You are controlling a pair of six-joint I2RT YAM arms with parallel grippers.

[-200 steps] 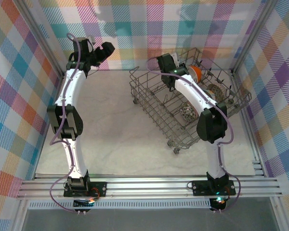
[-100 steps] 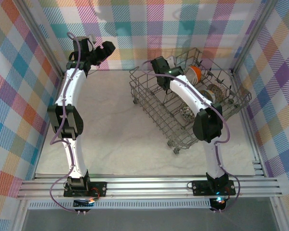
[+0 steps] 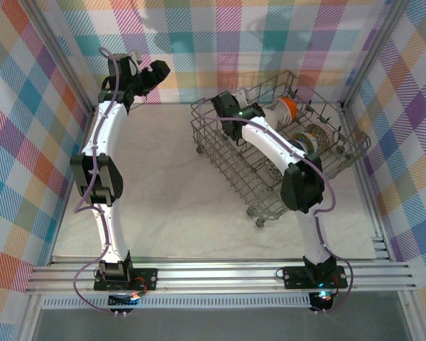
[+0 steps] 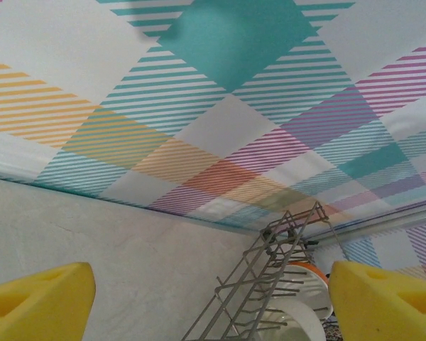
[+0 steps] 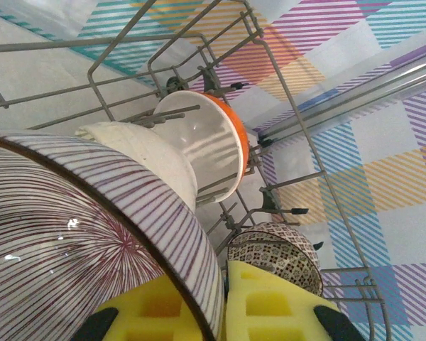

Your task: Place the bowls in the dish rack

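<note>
overhead, right gripper (image 5: pixel 216 312) clamps the rim of a striped bowl (image 5: pixel 71 241) at the far-left corner of the dish rack (image 3: pixel 227 167). the rack, far right on the tabletop (image 3: pixel 163 199), holds an orange bowl (image 5: pixel 238 142), white bowl (image 5: pixel 149 153) and brown-patterned bowl (image 5: pixel 273 249). left gripper (image 4: pixel 213 302), jaws spread wide and empty, hangs above the far-left corner.

Grey wire is used for the dish rack (image 3: pixel 224 167). The striped bowl (image 5: pixel 71 249) is lined in thin maroon on white, the orange bowl (image 5: pixel 213 142) is glazed white inside, the patterned bowl (image 5: pixel 277 249) is dotted brown, and pastel plaid is splashed over the walls (image 3: pixel 220 35).
</note>
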